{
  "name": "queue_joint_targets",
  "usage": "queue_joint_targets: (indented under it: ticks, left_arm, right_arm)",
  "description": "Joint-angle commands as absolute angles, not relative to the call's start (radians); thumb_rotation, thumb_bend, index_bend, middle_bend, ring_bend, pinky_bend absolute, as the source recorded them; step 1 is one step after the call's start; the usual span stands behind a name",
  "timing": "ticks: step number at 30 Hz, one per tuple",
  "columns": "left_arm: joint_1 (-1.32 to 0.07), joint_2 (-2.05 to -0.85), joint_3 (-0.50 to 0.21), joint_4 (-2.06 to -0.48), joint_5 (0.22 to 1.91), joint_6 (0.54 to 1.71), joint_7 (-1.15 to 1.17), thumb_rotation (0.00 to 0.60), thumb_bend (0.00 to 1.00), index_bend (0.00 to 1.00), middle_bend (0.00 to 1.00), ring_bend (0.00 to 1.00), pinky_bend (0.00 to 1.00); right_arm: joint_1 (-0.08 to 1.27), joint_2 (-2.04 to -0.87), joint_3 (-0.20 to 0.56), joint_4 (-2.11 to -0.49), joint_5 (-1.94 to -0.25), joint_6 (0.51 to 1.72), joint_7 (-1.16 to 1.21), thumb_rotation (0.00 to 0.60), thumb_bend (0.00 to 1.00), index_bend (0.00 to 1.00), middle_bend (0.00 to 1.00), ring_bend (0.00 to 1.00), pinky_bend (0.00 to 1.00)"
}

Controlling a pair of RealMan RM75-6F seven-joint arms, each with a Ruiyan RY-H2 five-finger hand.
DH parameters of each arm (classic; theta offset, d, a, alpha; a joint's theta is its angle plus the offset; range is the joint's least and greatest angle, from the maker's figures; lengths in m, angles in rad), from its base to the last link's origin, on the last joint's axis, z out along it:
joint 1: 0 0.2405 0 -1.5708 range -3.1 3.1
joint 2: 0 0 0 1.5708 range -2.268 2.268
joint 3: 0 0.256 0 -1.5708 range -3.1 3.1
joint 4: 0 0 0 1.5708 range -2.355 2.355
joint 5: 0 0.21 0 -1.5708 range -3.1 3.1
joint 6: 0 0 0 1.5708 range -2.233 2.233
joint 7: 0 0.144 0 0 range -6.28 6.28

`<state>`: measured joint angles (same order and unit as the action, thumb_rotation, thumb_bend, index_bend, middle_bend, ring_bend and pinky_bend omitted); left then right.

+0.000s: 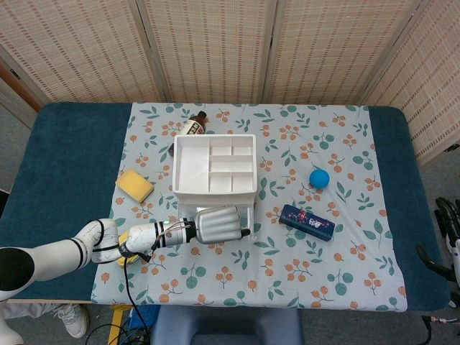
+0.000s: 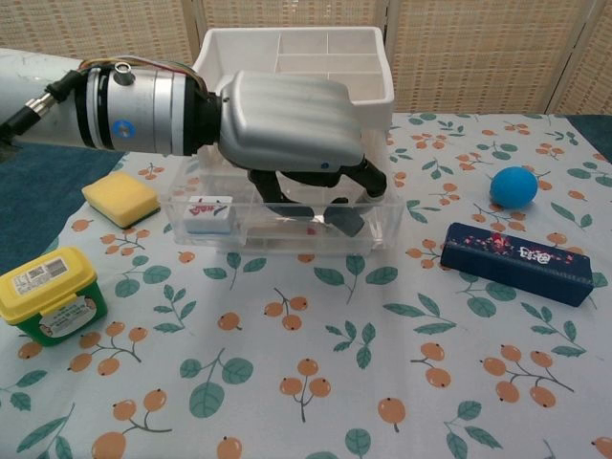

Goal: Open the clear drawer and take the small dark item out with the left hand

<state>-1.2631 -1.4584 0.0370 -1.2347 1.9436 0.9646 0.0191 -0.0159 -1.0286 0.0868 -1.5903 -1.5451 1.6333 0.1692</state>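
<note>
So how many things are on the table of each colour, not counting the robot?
Yellow: 2, the sponge and the yellow-lidded tub
Blue: 2, the ball and the dark blue box
White or clear: 3, the organiser tray, the clear drawer, the small tile in it
Dark: 2, the small dark item in the drawer, the brown bottle
Total: 9
</note>
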Motion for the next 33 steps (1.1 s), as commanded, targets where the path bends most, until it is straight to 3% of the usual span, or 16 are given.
queue_joint_targets:
  ticks: [1, 33]
  left_arm:
    - [-1.265, -1.458, 0.039, -1.237, 1.941, 0.962, 0.023, 0.6, 0.28, 0.43, 0.92, 1.0, 1.0]
    - [-1.266, -1.446, 0.046, -1.256, 1.92, 0.964, 0.057, 0.6, 0.28, 0.58, 0.92, 1.0, 1.0]
  right_arm:
    - [-0.016, -1.029, 0.087, -1.589, -1.544, 1.633, 0.17, 0.6, 0.3, 0.0, 0.08, 0.0, 0.01]
    - [-0.016, -1.033, 0.092, -1.584, -1.542, 1.635, 0.179, 0.6, 0.3, 0.0, 0.08, 0.0, 0.01]
